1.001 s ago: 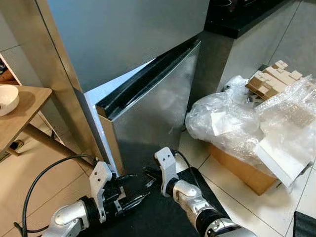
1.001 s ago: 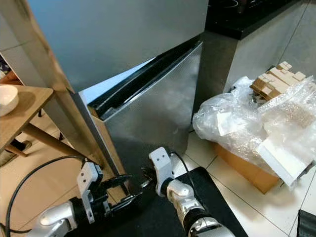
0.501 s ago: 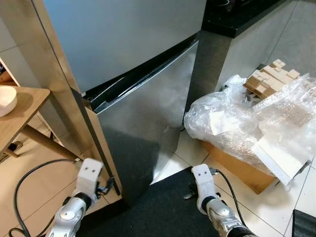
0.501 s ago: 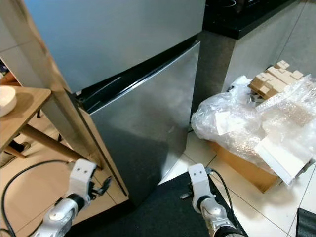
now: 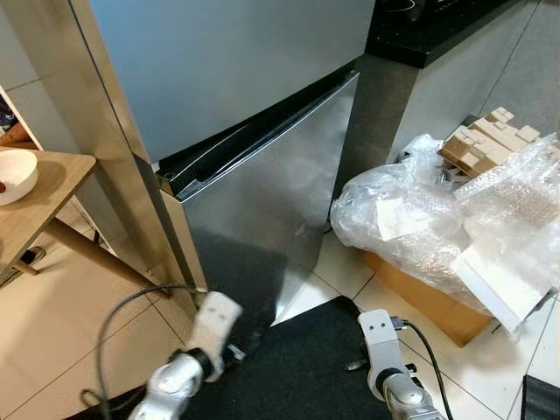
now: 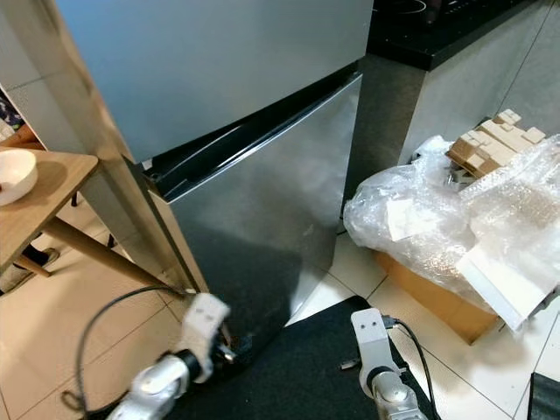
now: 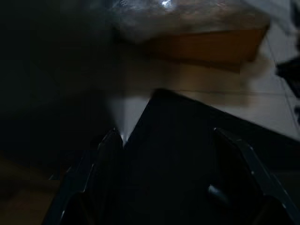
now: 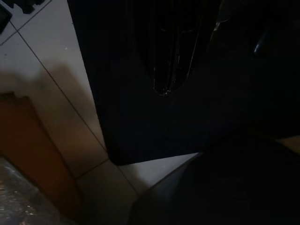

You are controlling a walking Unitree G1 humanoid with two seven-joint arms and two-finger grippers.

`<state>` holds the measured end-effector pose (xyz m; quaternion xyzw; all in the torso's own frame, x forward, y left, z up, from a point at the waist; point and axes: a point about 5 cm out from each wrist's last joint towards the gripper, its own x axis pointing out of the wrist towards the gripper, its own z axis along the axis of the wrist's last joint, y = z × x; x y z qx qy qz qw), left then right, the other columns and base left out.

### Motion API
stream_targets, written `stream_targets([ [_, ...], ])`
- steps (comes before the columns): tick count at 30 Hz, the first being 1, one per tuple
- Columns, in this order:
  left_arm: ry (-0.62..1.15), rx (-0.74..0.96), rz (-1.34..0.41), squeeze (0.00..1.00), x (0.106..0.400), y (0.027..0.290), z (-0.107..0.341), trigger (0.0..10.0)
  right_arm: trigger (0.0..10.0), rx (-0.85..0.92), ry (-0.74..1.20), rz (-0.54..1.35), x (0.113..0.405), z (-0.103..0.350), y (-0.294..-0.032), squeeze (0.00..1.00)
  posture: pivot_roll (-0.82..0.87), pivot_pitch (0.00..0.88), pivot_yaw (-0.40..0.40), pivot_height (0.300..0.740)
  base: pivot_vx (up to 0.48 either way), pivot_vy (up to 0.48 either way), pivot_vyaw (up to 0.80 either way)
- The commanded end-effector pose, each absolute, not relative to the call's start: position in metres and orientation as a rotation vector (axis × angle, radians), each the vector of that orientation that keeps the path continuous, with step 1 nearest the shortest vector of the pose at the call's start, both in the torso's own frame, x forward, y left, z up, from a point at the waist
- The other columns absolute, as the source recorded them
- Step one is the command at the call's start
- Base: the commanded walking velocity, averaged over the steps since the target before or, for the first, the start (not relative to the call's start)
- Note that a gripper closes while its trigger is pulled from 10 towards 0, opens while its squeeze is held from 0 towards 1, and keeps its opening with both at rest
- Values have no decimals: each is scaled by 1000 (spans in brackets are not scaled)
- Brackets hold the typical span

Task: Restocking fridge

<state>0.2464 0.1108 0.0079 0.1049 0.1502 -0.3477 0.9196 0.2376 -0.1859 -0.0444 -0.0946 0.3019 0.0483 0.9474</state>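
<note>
Both arms hang low before the fridge (image 5: 262, 201); its lower door has nearly closed. Left gripper (image 7: 173, 154) fingers apart; right gripper (image 8: 164, 70) unclear.

Brushed steel on the fridge's lower door (image 5: 262, 210) — a soft satin sheen, smooth — and the upper door (image 5: 227, 61) shows the same matt grey metal. Beside it a side panel (image 5: 105, 140) of pale wood grain, and a wooden table (image 5: 39, 197), lightly varnished. Crinkled clear plastic wrap (image 5: 411, 219) glints over a plain brown cardboard box (image 5: 420, 293). Floor tiles (image 5: 52, 324) look smooth, faintly glossy. A black mat (image 5: 297, 376) — dull, cloth-like. The countertop (image 5: 429, 31) is glossy black.
</note>
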Motion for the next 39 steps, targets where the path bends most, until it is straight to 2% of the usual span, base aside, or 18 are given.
stream_targets([
  [1, 308, 249, -699, 0, 248, 112, 6, 10000, 10000, -163, 604, 100, 237, -45, -184, 0, -67, 115, 36, 719, 0, 0, 0],
  [5, 272, 301, -595, 0, 269, 120, 14, 10000, 10000, -148, 548, 193, 242, -39, -171, 0, -74, 117, 36, 719, 0, 0, 0],
  [9, 230, 241, -480, 0, 288, 129, 27, 10000, 10000, -167, 529, 238, 244, -37, -165, 0, -75, 118, 32, 719, 0, 0, 0],
  [17, 178, 245, -533, 0, 306, 128, 40, 10000, 10000, -176, 527, 237, 243, -38, -164, 0, -81, 120, 34, 719, 0, 0, 0],
  [28, 157, 331, -398, 0, 324, 150, 52, 10000, 10000, -169, 498, 235, 245, -35, -164, 0, -87, 120, 38, 719, 0, 0, 0],
  [32, 161, 363, -289, 0, 328, 167, 54, 10000, 10000, -136, 431, 352, 248, -28, -148, 0, -89, 121, 40, 719, 0, 0, 0],
  [39, 163, 381, -248, 0, 329, 179, 55, 10000, 10000, -21, 318, 546, 253, -14, -119, 0, -84, 123, 35, 719, 0, 0, 0],
])
